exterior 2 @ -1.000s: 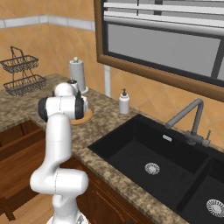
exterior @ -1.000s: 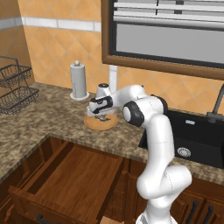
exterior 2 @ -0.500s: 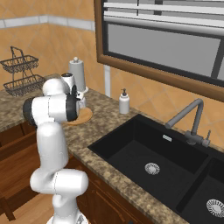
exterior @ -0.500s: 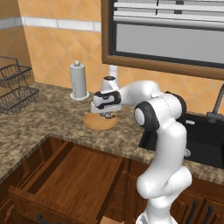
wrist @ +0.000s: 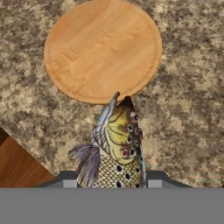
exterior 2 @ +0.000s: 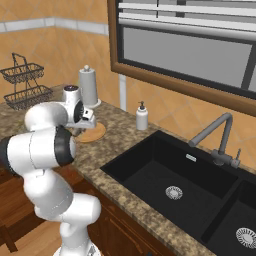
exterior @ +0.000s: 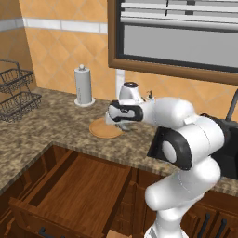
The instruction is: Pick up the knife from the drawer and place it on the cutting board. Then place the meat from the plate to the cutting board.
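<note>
The gripper (wrist: 114,177) is clenched on the meat (wrist: 116,140), a fish held just past the bare plate (wrist: 78,48). I can't spot the board or knife. If the 2 fingers slip, the fish could drop onto the counter (wrist: 192,100) or into the open drawer (exterior: 79,181).

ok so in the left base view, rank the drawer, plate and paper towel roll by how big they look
1. drawer: largest by far, also nearest the camera.
2-3. paper towel roll and plate: about alike, plate partly hidden, so unranked.
</note>
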### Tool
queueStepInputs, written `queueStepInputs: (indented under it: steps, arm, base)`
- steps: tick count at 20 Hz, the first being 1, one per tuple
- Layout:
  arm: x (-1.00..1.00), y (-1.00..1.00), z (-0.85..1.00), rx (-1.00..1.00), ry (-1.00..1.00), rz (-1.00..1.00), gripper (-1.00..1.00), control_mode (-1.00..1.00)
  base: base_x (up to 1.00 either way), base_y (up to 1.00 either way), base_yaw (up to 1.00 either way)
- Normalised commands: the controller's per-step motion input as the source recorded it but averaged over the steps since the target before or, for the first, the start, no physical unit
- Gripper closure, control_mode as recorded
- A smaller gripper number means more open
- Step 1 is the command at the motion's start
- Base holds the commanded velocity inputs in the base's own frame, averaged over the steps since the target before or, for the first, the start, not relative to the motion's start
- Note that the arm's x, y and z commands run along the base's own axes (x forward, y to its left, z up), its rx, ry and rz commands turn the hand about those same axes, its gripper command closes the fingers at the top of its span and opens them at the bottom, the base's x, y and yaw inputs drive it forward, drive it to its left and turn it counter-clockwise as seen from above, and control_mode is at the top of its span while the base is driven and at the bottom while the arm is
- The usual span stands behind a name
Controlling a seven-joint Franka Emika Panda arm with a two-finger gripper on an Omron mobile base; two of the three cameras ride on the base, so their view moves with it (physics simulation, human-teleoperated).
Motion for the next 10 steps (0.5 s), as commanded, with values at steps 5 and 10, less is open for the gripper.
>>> queueStepInputs:
  steps: [5,10]
  arm:
    - [-1.0,-0.26,0.14,0.04,-0.17,-0.03,1.0,-1.0]
    - [-1.0,-0.25,0.23,0.03,-0.12,-0.02,1.0,-1.0]
  base:
    - [0.0,0.0,0.0]
    - [0.0,0.0,0.0]
